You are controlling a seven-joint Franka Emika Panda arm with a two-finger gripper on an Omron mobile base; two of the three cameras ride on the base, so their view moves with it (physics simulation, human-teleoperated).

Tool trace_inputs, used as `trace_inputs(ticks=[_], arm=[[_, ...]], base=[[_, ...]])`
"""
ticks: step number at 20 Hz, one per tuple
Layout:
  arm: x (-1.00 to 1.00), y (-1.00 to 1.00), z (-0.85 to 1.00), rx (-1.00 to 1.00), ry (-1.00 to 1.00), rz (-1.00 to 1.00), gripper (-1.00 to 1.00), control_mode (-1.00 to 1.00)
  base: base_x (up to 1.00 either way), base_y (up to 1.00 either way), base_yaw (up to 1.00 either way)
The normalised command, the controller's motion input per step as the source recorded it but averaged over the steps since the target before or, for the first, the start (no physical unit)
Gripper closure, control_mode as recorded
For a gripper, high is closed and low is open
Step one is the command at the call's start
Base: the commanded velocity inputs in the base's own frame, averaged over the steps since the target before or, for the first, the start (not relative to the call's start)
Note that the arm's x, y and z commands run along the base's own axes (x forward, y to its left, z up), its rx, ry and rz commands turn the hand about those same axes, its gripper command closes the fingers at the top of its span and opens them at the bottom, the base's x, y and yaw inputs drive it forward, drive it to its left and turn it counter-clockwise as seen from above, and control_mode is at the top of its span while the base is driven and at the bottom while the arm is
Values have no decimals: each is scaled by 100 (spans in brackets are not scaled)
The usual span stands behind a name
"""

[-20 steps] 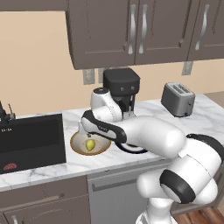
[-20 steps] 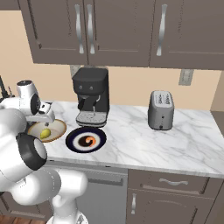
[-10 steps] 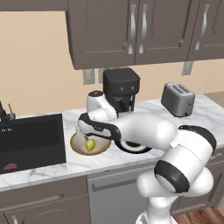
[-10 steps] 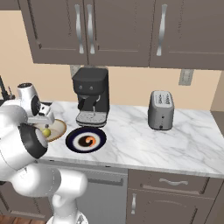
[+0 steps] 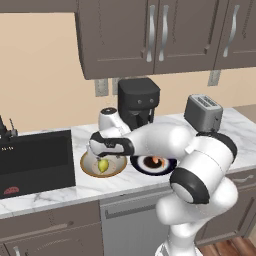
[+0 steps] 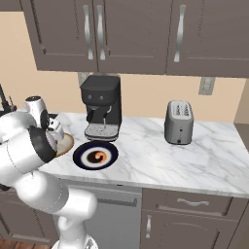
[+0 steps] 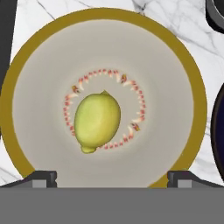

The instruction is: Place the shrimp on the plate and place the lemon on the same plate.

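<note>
Shrimp [image 6: 99,156] sits on the navy-rimmed plate [image 6: 80,151], half done. We hover our gripper [image 7: 112,177], jaws wide apart and empty, over the lemon [image 7: 96,121] in the tan-rimmed bowl [image 7: 39,35].

White marble counter [image 6: 160,160]: tan-rimmed bowl [image 7: 26,65], plate [image 6: 80,156], coffee machine [image 6: 101,107], toaster [image 6: 178,122].

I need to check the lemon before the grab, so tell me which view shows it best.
The hand view: the lemon lies whole in the middle of the bowl, straight below the open gripper. The left base view shows it small, under the hand. In the right base view the arm hides it.
</note>
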Motion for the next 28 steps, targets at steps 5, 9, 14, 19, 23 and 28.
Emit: trace_inputs(ticks=[5, 9, 14, 19, 23, 28], arm=[[28, 5, -18, 0, 2, 0, -100, -100], [11, 13, -16, 0, 0, 0, -100, -100], [1, 21, -17, -1, 0, -2, -100, -100], [8, 17, -22, -3, 0, -4, -100, -100], [7, 1, -20, -2, 0, -3, -100, -100], [0, 0, -10, -3, 0, -5, -100, -100]], base=[[0, 0, 0], [0, 0, 0], [0, 0, 0], [0, 0, 0], [0, 0, 0], [0, 0, 0]])
